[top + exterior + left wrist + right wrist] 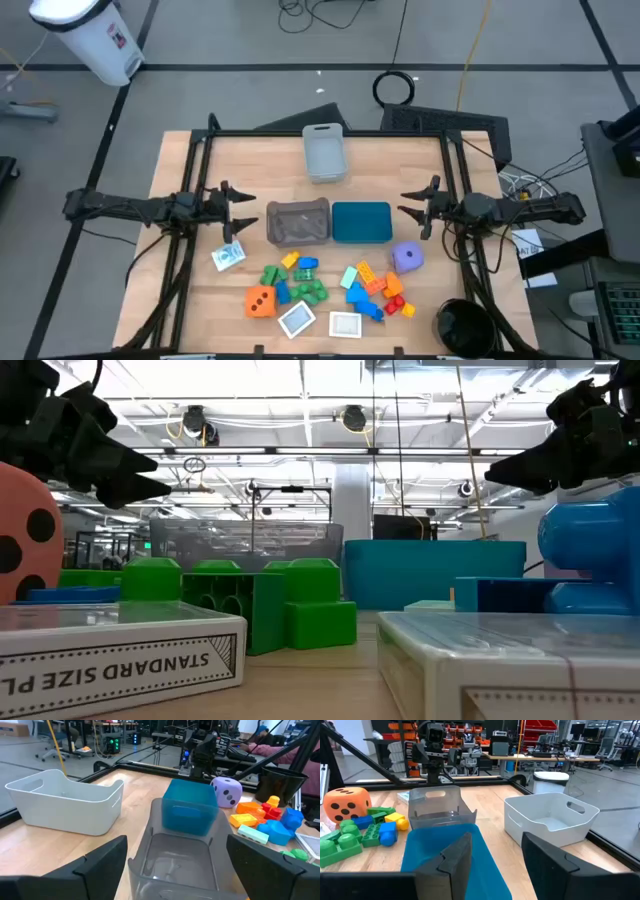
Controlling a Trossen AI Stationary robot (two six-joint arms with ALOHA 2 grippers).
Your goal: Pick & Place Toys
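card (pixel 110 650) edge reads "standard size pl", beside green bricks (pixel 255 600).

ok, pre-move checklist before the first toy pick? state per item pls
1. Left gripper open and holding nothing: ok; its fingers are spread in the left wrist view.
2. Right gripper open and holding nothing: ok.
3. Grey bin with no toys in it: ok, the left wrist view shows a bare floor.
4. Teal bin with no toys in it: ok in the high view.
5. Toys free to grasp: not ok for the bricks, which lie bunched in two clusters; the purple die and orange die sit at the clusters' edges.
6. Pale grey bin apart from both arms: ok.
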